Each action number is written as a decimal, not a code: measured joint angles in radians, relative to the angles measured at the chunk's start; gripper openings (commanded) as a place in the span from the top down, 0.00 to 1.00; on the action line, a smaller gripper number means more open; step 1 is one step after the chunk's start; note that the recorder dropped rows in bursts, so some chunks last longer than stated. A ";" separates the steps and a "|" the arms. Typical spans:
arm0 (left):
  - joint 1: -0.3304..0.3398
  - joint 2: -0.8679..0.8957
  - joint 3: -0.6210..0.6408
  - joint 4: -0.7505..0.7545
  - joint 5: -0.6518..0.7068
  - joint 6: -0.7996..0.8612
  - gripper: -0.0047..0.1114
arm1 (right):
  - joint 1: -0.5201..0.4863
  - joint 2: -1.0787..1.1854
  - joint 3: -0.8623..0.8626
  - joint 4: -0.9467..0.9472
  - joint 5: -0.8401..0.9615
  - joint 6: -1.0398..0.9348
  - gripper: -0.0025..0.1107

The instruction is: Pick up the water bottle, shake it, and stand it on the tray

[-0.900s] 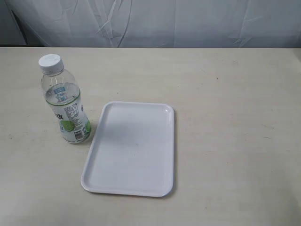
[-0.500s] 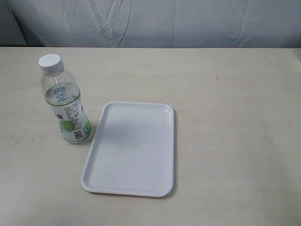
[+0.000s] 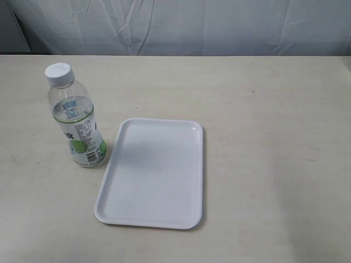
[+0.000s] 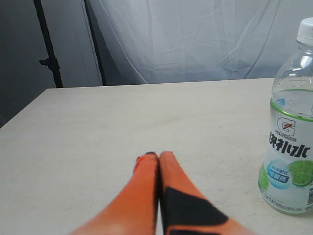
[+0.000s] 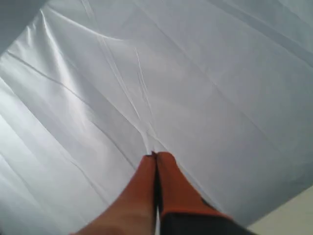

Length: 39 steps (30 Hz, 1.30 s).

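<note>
Pale tabletop (image 3: 274, 137), white drape (image 3: 219, 27) behind, and nothing's begun yet: the bottle (image 3: 75, 118) stands upright just beside the tray (image 3: 153, 175), untouched. Down low over the table, the left gripper (image 4: 157, 155) has its fingers pressed together, with the bottle off to one side. The right gripper (image 5: 155, 155) is likewise pinched together and points at the drape. Pick, shake and placing are all to come.

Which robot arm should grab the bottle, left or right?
Probably right. The water bottle stands on the left arm's side of the tray, and the shut left gripper sees it close by but stays still. The right gripper, shut too, faces only the white curtain but is already on the move.
</note>
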 measured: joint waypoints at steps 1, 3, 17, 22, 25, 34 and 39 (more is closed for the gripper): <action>0.000 0.000 0.000 0.000 0.000 0.000 0.96 | 0.000 0.081 -0.055 -0.139 0.005 0.048 0.99; 0.000 0.000 0.000 0.000 0.000 0.000 0.96 | 0.000 0.300 -0.166 -0.376 -0.111 0.092 0.99; 0.000 0.000 0.000 0.000 0.000 0.000 0.96 | 0.490 1.385 -0.828 -0.863 -0.735 -0.237 0.19; 0.000 0.000 0.000 0.000 0.000 0.000 0.96 | 0.676 1.493 -0.905 -0.873 -0.478 -0.374 0.19; 0.000 0.000 0.000 0.000 0.000 0.000 0.96 | 0.732 1.544 -0.949 -0.865 -0.434 -0.386 0.19; 0.000 0.000 0.000 0.000 0.000 0.000 0.96 | 0.814 1.702 -1.084 -0.663 -0.394 -0.392 0.19; 0.000 0.000 0.000 0.000 0.000 0.000 0.96 | 0.815 1.784 -1.139 -0.608 -0.425 -0.392 0.19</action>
